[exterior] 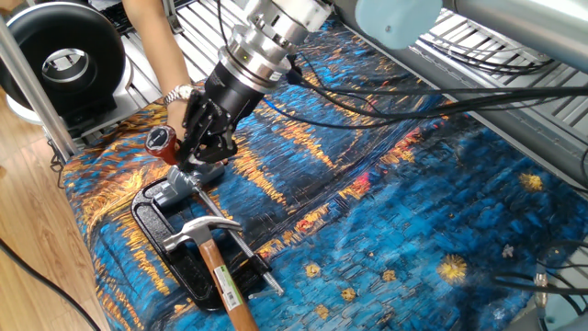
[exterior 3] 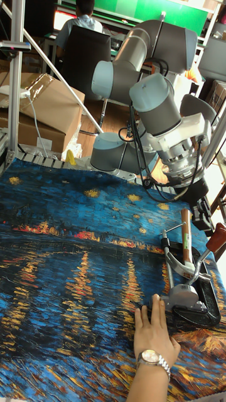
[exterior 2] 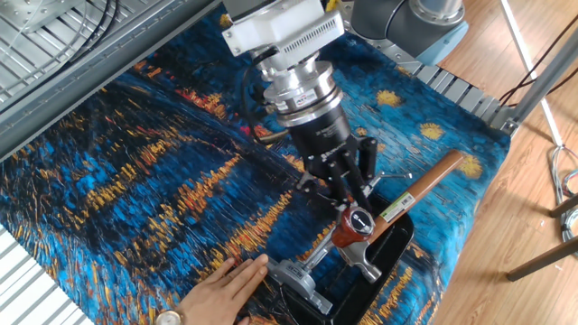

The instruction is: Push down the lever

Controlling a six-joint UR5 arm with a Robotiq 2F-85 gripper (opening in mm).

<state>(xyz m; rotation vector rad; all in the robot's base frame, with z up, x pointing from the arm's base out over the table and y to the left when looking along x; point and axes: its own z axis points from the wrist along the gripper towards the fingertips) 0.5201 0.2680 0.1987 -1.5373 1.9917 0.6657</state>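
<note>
The lever point(exterior: 163, 142) has a dark-red knob on a thin silver rod and stands tilted up from a silver pivot point(exterior: 176, 193). It also shows in the other fixed view, lever point(exterior 2: 353, 226), and in the tall view, lever point(exterior 3: 216, 239). My gripper point(exterior: 195, 156) is mostly closed and holds nothing. Its tips sit just beside and above the knob, gripper point(exterior 2: 349, 200), gripper point(exterior 3: 204, 223). Whether they touch the knob cannot be told.
A person's hand point(exterior 2: 226, 282) with a wristwatch presses flat on the cloth beside the pivot base. A wooden-handled hammer point(exterior: 217, 259) lies on a black C-clamp just past the lever. Cables trail behind the arm.
</note>
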